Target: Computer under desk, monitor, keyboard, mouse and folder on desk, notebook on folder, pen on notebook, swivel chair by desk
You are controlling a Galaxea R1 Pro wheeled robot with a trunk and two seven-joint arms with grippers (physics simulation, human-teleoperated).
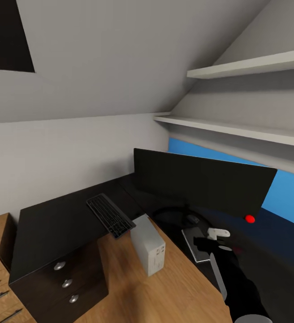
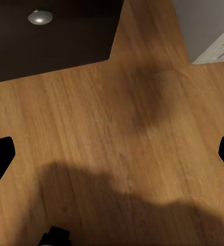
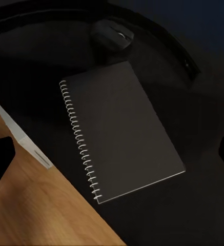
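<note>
your thin dark grey spiral-bound notebook lies flat on the long black desk top, directly below your right pincer, whose jaws stand wide with nothing between them. just beyond the notebook from that pincer sits a small dark mouse, inside the curved black stand of the wide black flat monitor with its red dot at a lower corner. the light grey box-shaped computer tower stands on the wooden floor beside the desk edge, near the pincer; it carries small print too blurred to read. further off, the flat black keyboard overhangs the desk edge above the black drawers with round silver knobs. your left pincer hangs wide over bare floor, holding nothing.
</note>
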